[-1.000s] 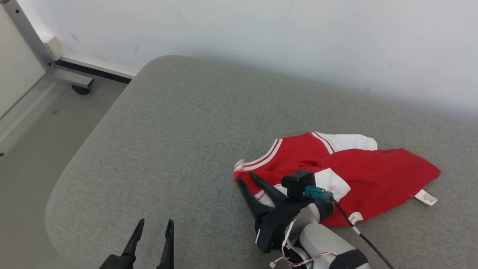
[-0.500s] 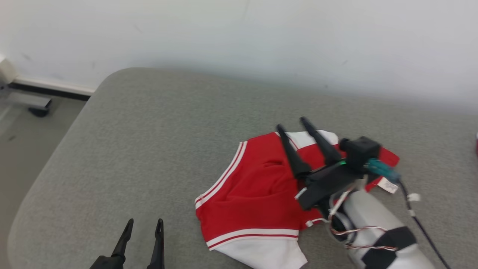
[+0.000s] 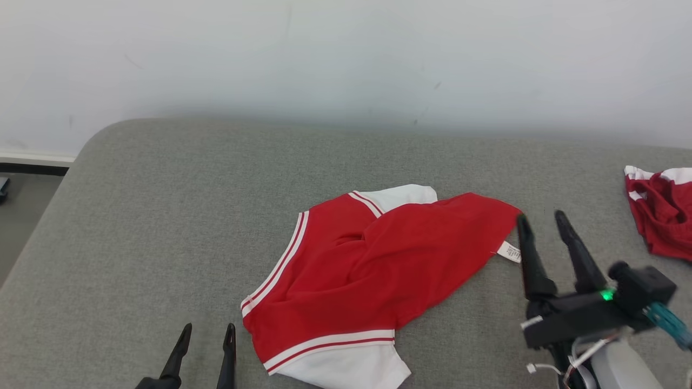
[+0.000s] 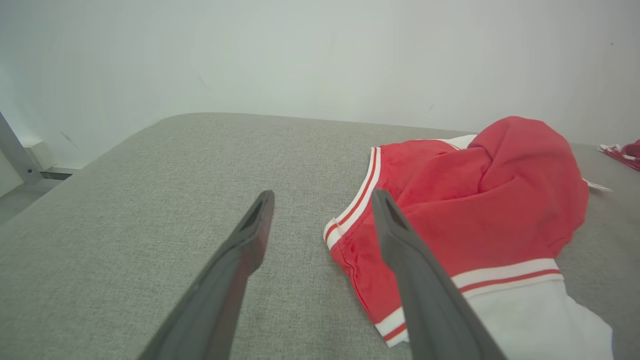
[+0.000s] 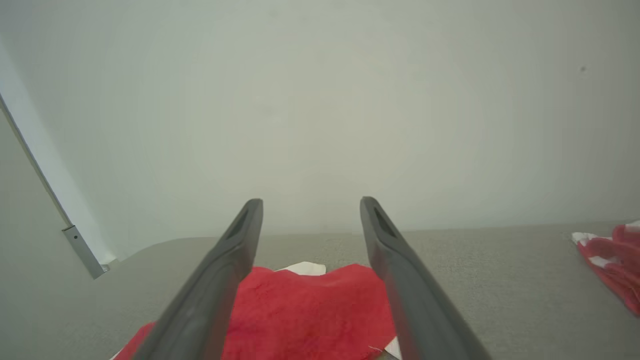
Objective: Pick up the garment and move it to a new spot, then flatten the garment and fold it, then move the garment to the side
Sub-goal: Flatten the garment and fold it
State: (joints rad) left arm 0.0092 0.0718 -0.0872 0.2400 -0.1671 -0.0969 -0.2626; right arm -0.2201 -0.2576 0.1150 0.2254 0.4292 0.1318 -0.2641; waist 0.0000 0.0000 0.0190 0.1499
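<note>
The garment (image 3: 378, 259), a red top with white sleeves and striped trim, lies crumpled on the middle of the grey padded bench (image 3: 162, 216), with a broad red flap doubled over its body and rising in a soft hump. Both arms are empty-handed. The right pincer (image 3: 540, 217) stands wide just beside the garment's labelled end, its fingers apart from the cloth, and the left pincer (image 3: 209, 327) is equally wide near the garment's striped corner, touching nothing. Judging from this, the flattening is not yet done, and most of the danger lies in the doubled flap. A pinch taken through the hump would likely catch two layers at once, so pulling would drag the whole bundle along instead of opening it. The white care label (image 3: 509, 252) sticks out from the garment's edge on the right pincer's side, and a grab that closes on that slip alone could slide off or only tug a corner. The bench cover looks coarse and soft, so fingers driven down too steeply may dig into the padding and snag, while cloth drawn across it may bunch rather than spread. A second red garment (image 3: 659, 216) sits well apart from the garment, beyond the right pincer, and a wide sweep on that side could hook it or pick the wrong piece.
</note>
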